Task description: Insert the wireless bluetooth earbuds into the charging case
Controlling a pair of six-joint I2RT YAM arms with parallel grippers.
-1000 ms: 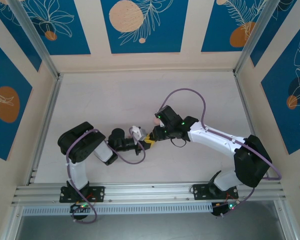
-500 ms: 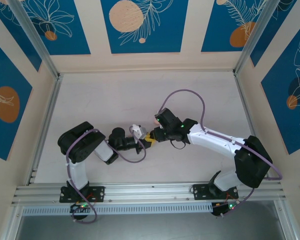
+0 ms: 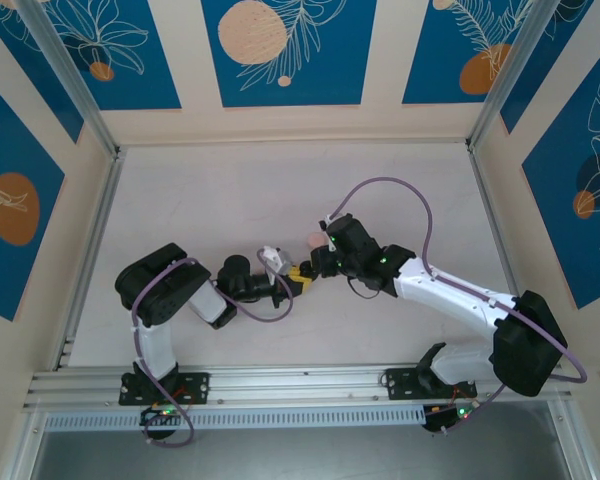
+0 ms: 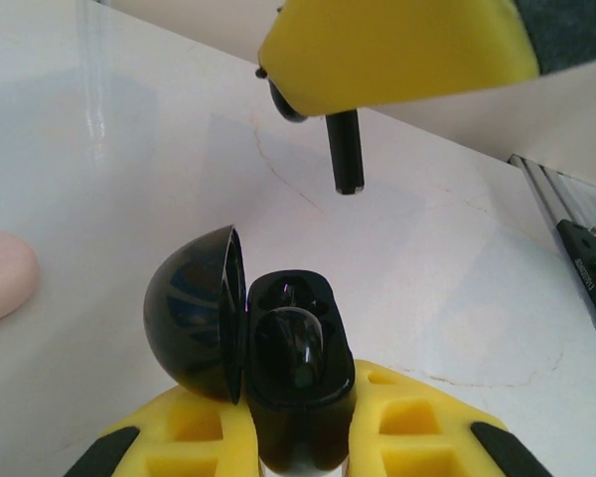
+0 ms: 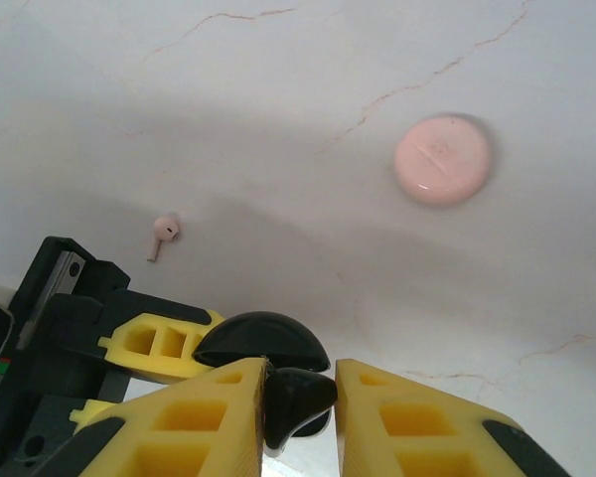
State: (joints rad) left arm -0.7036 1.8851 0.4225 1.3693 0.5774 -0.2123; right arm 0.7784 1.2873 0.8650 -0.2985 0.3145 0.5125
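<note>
My left gripper (image 4: 298, 422) is shut on the black charging case (image 4: 303, 407), held upright with its round lid (image 4: 194, 313) swung open to the left. One black earbud (image 4: 296, 348) sits in the case. My right gripper (image 5: 300, 388) is shut on a second black earbud (image 5: 298, 397), whose stem (image 4: 345, 149) hangs point down just above the open case. In the top view the two grippers meet at mid-table (image 3: 300, 275). A pale pink earbud (image 5: 162, 236) lies loose on the table beyond the left gripper.
A shut, round pink case (image 5: 443, 159) lies flat on the white table (image 3: 210, 200), just beyond the grippers (image 3: 311, 240). An aluminium rail (image 3: 300, 385) runs along the near edge, and walls enclose the other sides.
The right arm's forearm and elbow have swung to the right, and its wrist has shifted slightly right over the case. The left arm has stayed still with the case.
</note>
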